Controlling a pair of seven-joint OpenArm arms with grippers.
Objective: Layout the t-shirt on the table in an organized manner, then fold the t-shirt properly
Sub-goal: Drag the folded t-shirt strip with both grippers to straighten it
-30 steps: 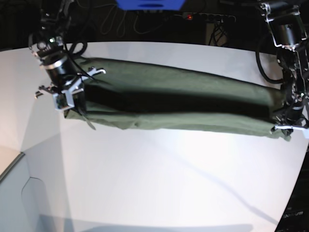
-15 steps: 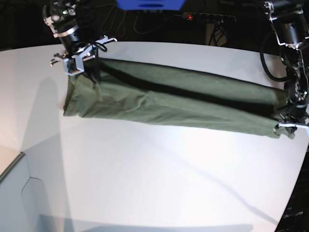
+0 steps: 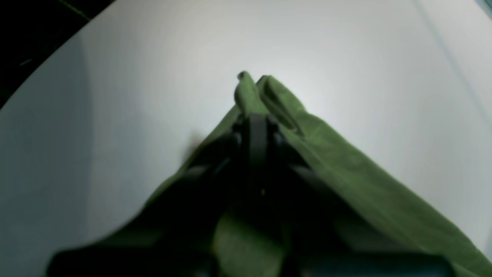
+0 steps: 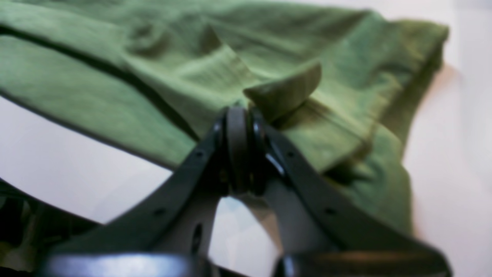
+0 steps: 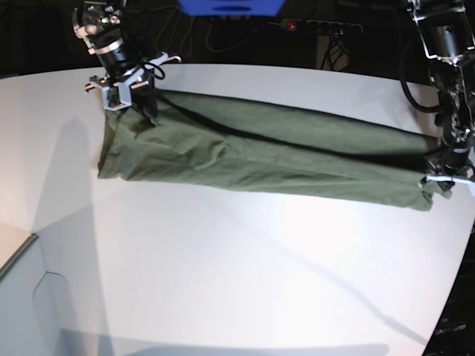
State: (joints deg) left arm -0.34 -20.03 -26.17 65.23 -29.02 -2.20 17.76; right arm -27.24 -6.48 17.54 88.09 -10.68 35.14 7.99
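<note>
Left wrist view: the left claw (image 3: 256,127) is clamped on a t-shirt (image 3: 346,169) corner above the white table (image 3: 153,57).

Right wrist view: the right claw (image 4: 240,127) pinches a hem fold of the t-shirt (image 4: 115,77).

Base view: the t-shirt (image 5: 260,152) stretches along the table's (image 5: 245,274) far edge; a power strip (image 5: 312,27) lies beyond.

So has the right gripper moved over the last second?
Yes. The right gripper, shut on the t-shirt, has gone toward the table's far edge, dragging that end of the shirt back.
</note>
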